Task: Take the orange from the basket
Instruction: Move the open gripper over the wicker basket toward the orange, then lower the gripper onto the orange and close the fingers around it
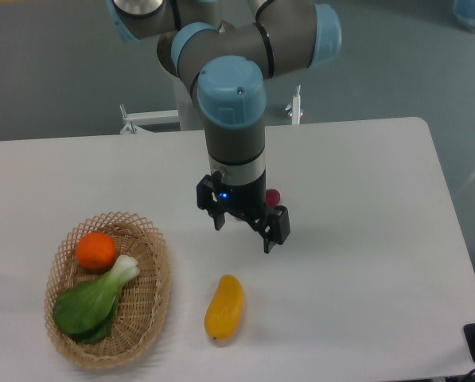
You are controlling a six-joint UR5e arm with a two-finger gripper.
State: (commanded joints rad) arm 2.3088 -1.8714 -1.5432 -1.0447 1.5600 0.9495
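Currently, step in hand: the reach toward the basket (pixel 153 298); nothing is grasped yet, so the whole pick lies ahead.
Landmark: the basket, an oval wicker one lying on the white surface (pixel 364 263) at the near left.
Orange: the orange (pixel 95 250) sits inside the basket at its far end, close against the far-left rim.
Neighbour in the basket: a bok choy (pixel 94 301) lies along the basket's length, its pale stalk end just beside the orange, possibly touching it; its leaves fill the near half.
Outside the basket: an elongated yellow mango-like fruit (pixel 224 307) lies on the surface to the right of the basket, near its right rim; it is not the target.
Also seen: a small dark-red thing (pixel 274 196) shows behind the wrist, too hidden to name.
Jaws: the gripper (pixel 246 222) hangs well to the right of the basket and beyond it, above bare surface; its jaws stand spread apart and hold nothing.
Doing it well: I judge the arm should travel left over the basket's far end and centre above the orange before descending.
Finger placement: turning the jaws so one finger avoids the bok choy stalk and the other avoids the rim looks wise.
Risk: a descent off centre could roll the round fruit or snag the open weave.
Grip: a gentle close should suffice.
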